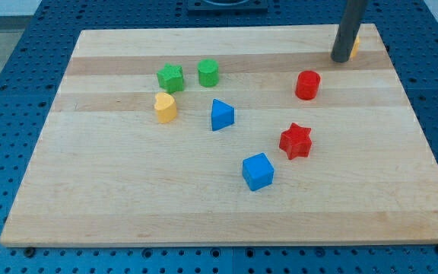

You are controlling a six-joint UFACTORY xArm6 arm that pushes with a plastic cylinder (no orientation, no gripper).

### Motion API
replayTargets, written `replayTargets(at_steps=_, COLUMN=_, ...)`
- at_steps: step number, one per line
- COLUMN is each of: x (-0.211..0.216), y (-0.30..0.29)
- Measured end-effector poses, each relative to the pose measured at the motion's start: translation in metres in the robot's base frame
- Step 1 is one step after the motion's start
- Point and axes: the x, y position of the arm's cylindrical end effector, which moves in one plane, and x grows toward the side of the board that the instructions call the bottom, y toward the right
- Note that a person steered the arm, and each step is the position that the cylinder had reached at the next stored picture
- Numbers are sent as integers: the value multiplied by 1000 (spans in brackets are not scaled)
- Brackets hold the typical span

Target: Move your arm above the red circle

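The red circle (307, 84) is a short red cylinder on the wooden board (128, 198), right of centre near the view's top. My tip (341, 58) rests on the board above and to the right of it, a short gap away, not touching it. A yellow block (353, 47) sits right behind my rod, mostly hidden by it. A red star (296, 141) lies below the red circle.
A blue cube (258, 171) lies near the middle bottom. A blue triangle (220, 115) is at centre. A yellow heart-like block (165, 107), a green star-like block (170, 78) and a green cylinder (208, 73) are at the left. The board's top right corner is close to my rod.
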Motion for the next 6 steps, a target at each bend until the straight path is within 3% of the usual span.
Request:
replayTargets(at_steps=4, x=-35, y=0)
replayTargets(at_steps=6, x=15, y=-50)
